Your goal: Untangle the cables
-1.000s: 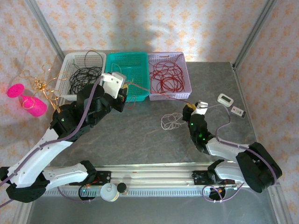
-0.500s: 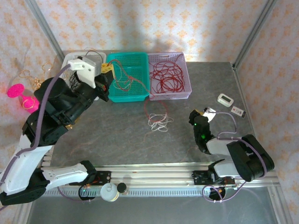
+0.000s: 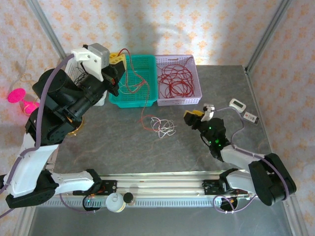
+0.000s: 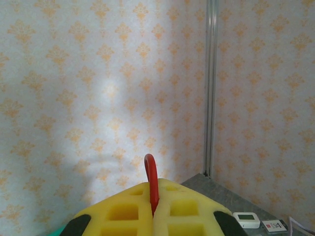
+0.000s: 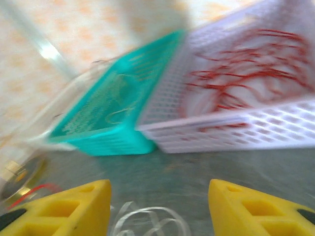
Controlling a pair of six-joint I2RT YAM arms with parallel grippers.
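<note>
From above, the left gripper hangs high toward 11 o'clock over the grey stone-look table. Its yellow foam pads are clamped on a thin red cable that trails down past the teal plastic mesh basket to the tabletop. There it runs into a loose tangle of thin white cable near the table's centre. At 12 o'clock, a lilac plastic mesh basket holds coils of red cable. The right gripper sits low at 3 o'clock of the white tangle, near it.

From the left wrist, the yellow pads are pressed together on the red cable, which arches up between them.

The right wrist picture is blurred. The right gripper has its jaws apart with nothing between them. The white tangle lies at 6 o'clock, the teal basket at 10 o'clock and the lilac basket at 2 o'clock.
</note>
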